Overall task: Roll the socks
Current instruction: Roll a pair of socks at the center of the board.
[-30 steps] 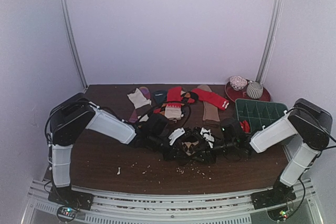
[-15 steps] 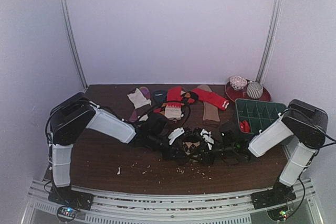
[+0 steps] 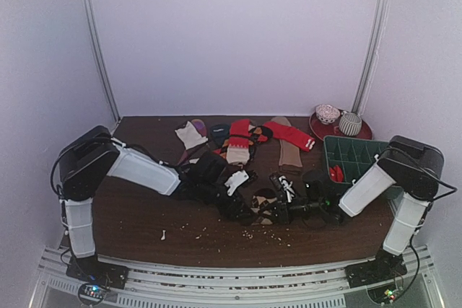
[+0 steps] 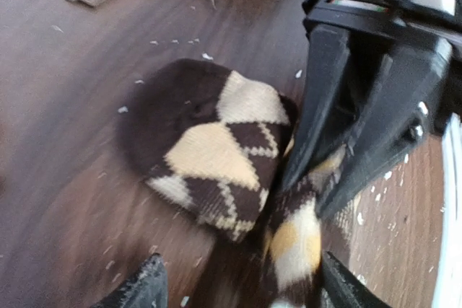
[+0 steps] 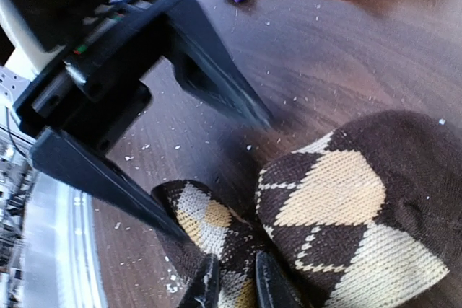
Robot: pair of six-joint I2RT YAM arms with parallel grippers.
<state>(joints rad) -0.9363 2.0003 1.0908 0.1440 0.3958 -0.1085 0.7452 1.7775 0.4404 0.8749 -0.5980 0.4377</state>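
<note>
The dark brown argyle sock [image 4: 209, 146] lies partly rolled on the brown table [image 4: 65, 106], its loose cuff end trailing toward the near edge. My right gripper [image 5: 234, 286] is shut on that loose end [image 5: 216, 229], pinching the fabric between its narrow fingertips. My left gripper [image 4: 242, 290] is open, its fingers standing on either side of the same strip without holding it. From above, both grippers meet at the sock [image 3: 263, 201] in the middle of the table. A red sock [image 3: 290, 135] with a striped cuff lies flat at the back.
Several other socks [image 3: 193, 135] lie along the back of the table, with a tan one [image 3: 289, 153] beside the red. A green compartment tray [image 3: 357, 155] and a red plate [image 3: 361, 135] with two rolled bundles sit at the right. Crumbs [image 3: 253, 234] dot the front.
My left gripper has opened and let go of the argyle sock, drawing back slightly to the left. My right gripper has closed on the sock's loose end.
</note>
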